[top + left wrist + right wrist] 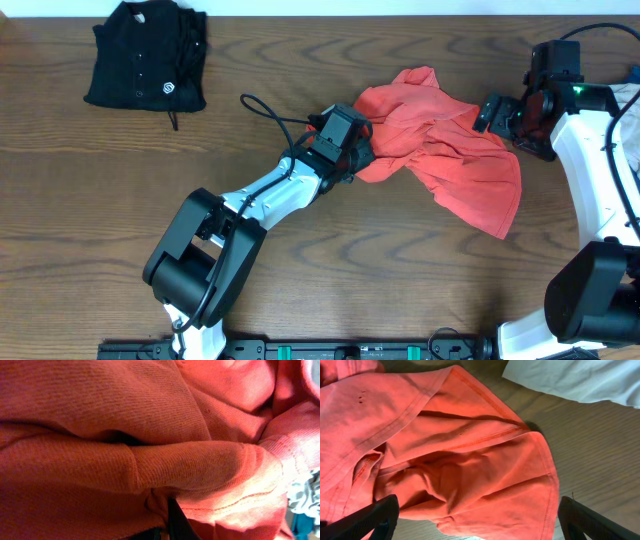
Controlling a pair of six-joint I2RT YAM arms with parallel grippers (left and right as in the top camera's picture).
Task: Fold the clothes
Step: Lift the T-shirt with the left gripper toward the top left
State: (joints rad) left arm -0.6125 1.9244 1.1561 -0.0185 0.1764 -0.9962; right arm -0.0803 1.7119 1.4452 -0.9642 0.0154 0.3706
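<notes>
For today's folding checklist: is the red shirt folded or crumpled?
Crumpled. The red shirt lies bunched in uneven ridges, not squared into layers.

Red-orange T-shirt (440,150) lies crumpled right of centre on the wood desk (300,60). Left tool (358,155) is at its left edge, pinched closed in the fabric, fingertips hidden under the wrist. Right tool (487,112) sits just beside the upper right edge, jaws wide. Black shirt (147,55) lies folded in the top left corner, well apart. Pale cloth (630,105) at the right frame edge.

Arms (275,190) white w/ black joints, black cable (262,107); prob green LED (577,92)
</notes>
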